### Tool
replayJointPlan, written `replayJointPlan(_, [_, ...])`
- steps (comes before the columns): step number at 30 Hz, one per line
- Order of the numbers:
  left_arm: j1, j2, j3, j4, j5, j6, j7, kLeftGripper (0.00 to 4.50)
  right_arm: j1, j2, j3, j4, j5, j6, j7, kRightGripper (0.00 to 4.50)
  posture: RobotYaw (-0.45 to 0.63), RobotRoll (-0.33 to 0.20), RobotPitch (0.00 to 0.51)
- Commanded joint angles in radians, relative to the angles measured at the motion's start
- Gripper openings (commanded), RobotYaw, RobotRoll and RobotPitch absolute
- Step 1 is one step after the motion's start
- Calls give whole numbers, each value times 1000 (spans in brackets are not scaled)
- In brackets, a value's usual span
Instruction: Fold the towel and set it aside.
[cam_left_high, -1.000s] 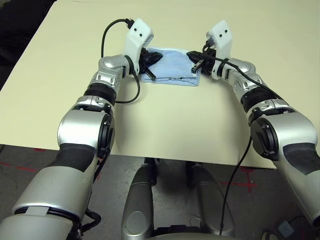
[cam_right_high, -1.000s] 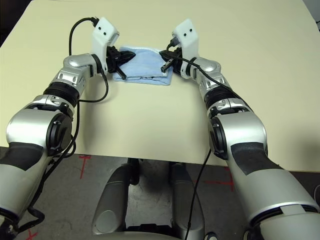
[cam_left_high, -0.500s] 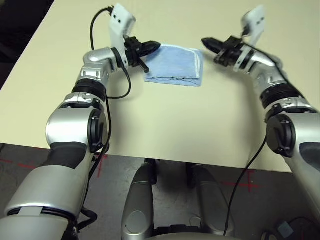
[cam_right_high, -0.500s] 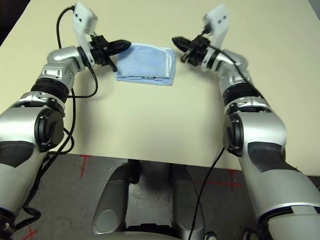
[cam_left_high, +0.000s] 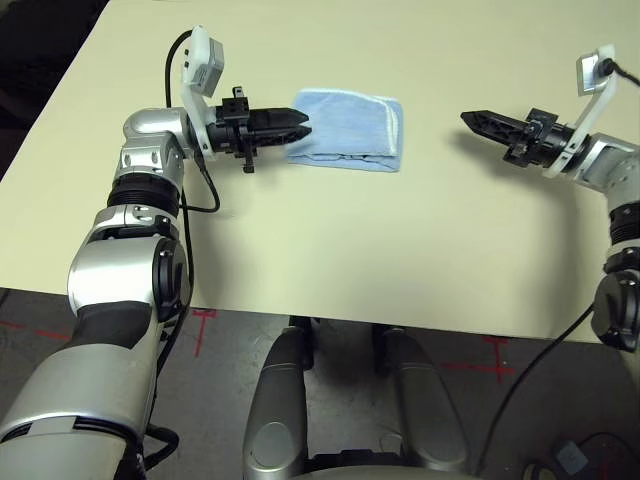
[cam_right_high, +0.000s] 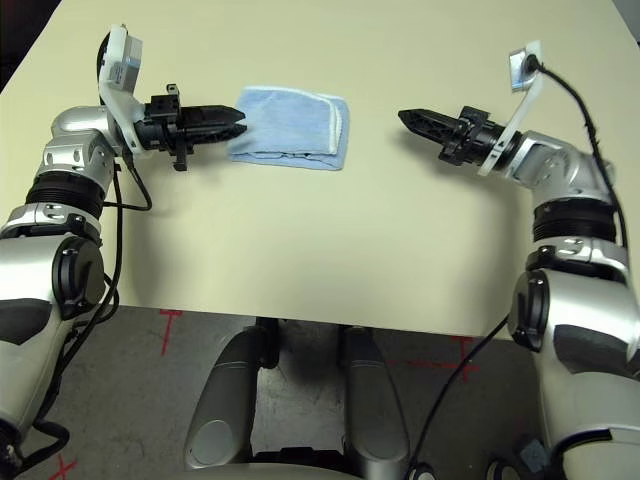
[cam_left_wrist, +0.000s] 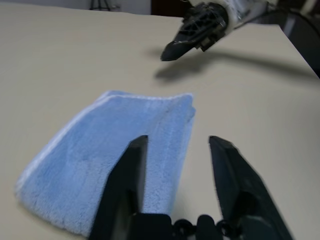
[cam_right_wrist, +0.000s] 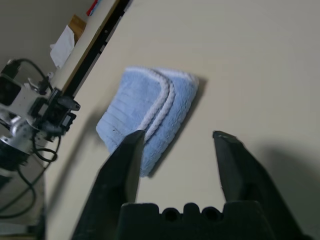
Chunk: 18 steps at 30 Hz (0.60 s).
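A light-blue terry towel (cam_left_high: 348, 131) lies folded into a compact rectangle on the cream desk (cam_left_high: 330, 240), toward the far middle of the surface, its white stitched hem showing along the edge at 3 o'clock and its layers stacked flat against the desktop.

The left gripper (cam_left_high: 303, 125) hangs at the towel's 9 o'clock side, held roughly level and pointing across the desk toward the cloth. Its black fingertips (cam_left_high: 298, 119) sit at the near corner of the towel's edge; whether they touch the fabric cannot be told. In the left wrist view the two fingers (cam_left_wrist: 125, 185) stand apart with a clear gap between them, one over the blue terry (cam_left_wrist: 115, 160) and the other over bare desk, and nothing is held between them.

The right gripper (cam_right_high: 405, 117) is well apart from the towel, at its 3 o'clock, with open desk between the fingertips and the hemmed edge. It also points roughly level, back toward the cloth. The right wrist view shows its two fingers (cam_right_wrist: 122, 170) spread wide, empty, framing the towel (cam_right_wrist: 145, 115) with the white hem stacked in double lines along the fold.

A black cable (cam_left_high: 185, 60) loops from the left wrist's white camera mount (cam_left_high: 199, 62); a matching white mount (cam_right_high: 524, 72) rises from the right wrist.
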Motion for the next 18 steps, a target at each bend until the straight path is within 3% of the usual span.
replayJointPlan(1, [42, 31, -59, -69, -55, -33, -24, 3620, -14, -20, 2, 27, 32, 172, -22, 4338, 33, 0, 377])
replayJointPlan(3, [66, 49, -92, -110, -85, -44, -24, 4374, -20, -15, 11, 22, 38, 227, -31, 4500, 34, 0, 371])
replayJointPlan(4, [77, 59, -104, -130, -102, -42, -24, 4462, -20, -10, 16, 17, 37, 246, -42, 4500, 35, 0, 367])
replayJointPlan(9, [127, 88, -122, -220, -162, 2, -24, 4462, -28, 44, 8, -9, 50, 307, -120, 4500, 41, 0, 346])
replayJointPlan(18, [168, 83, -115, -285, -164, 22, -24, 4462, -90, 217, 18, 7, 47, 272, -244, 4500, 81, 0, 311])
